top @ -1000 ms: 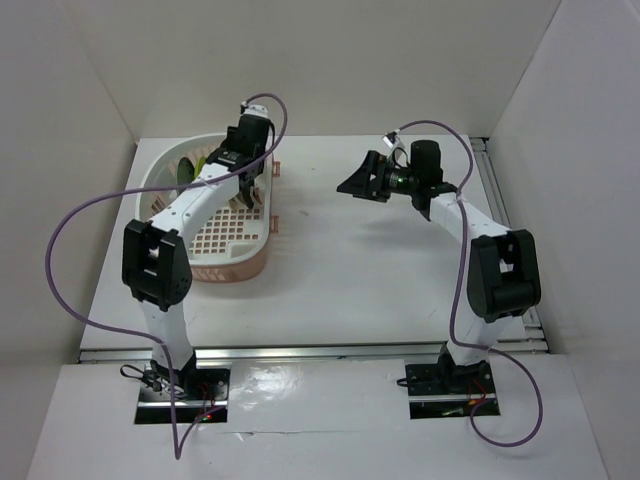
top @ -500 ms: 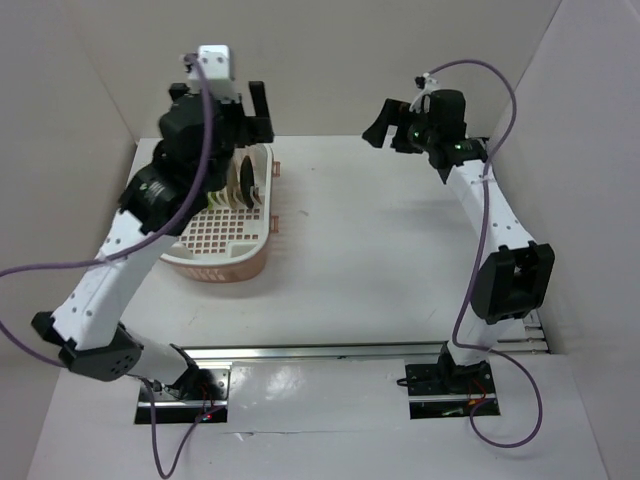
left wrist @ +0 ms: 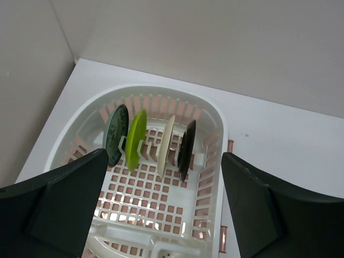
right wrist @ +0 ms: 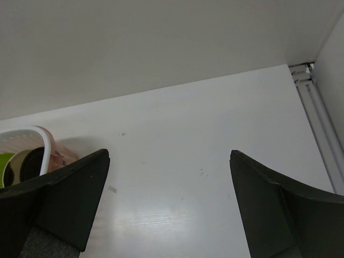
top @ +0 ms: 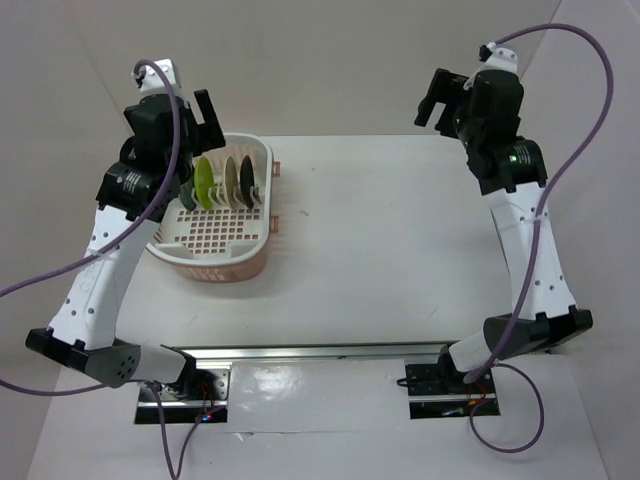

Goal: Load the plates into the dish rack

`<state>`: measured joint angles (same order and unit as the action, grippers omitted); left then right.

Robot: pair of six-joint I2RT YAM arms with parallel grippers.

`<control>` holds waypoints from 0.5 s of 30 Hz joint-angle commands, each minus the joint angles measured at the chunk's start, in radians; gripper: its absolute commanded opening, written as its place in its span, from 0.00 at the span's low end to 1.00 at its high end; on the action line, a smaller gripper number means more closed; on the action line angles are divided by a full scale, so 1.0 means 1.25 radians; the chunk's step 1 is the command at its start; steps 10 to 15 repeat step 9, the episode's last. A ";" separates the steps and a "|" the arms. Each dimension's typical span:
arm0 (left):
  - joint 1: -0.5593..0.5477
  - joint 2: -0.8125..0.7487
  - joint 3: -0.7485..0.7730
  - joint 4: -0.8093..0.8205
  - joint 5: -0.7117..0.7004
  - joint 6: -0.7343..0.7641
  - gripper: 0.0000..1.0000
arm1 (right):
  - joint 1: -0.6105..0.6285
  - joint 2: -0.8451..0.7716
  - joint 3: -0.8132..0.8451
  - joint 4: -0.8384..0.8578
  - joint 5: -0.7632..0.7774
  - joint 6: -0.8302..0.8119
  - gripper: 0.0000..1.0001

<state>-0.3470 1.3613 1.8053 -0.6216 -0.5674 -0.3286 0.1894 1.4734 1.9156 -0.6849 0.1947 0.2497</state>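
Me: Both arms have climbed since a second ago. Left gripper was down in the dish rack; now it hangs high over the rack's upper-left end. Right gripper has swung from mid-frame to upper right.

Obs: Holding anything?

Me: No. Both spread wide, nothing between the fingers.

Obs: Plates?

Me: All four on edge in one row in the slots: blue-grey plate, lime plate, cream plate, black plate. Rack sits left of frame on the table.

Obs: The step, then?

Me: Loading looks done, I judge; what remains is backing off. Lift straight first, then pull toward bottom of frame, so no finger clips a plate top or the rim.

Obs: Room?

Me: Tight at left, where the left wall runs close by the rack. Right arm is near the right wall and the rail. Bare table lies mid-frame; retreat there.
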 commanded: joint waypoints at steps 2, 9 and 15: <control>0.009 -0.023 0.020 0.013 0.061 -0.056 1.00 | 0.010 -0.051 0.002 -0.040 0.059 -0.013 1.00; 0.009 -0.037 0.020 0.013 0.054 -0.056 1.00 | 0.018 -0.058 -0.018 -0.047 0.059 -0.006 1.00; 0.009 -0.037 0.020 0.013 0.054 -0.056 1.00 | 0.018 -0.058 -0.018 -0.047 0.059 -0.006 1.00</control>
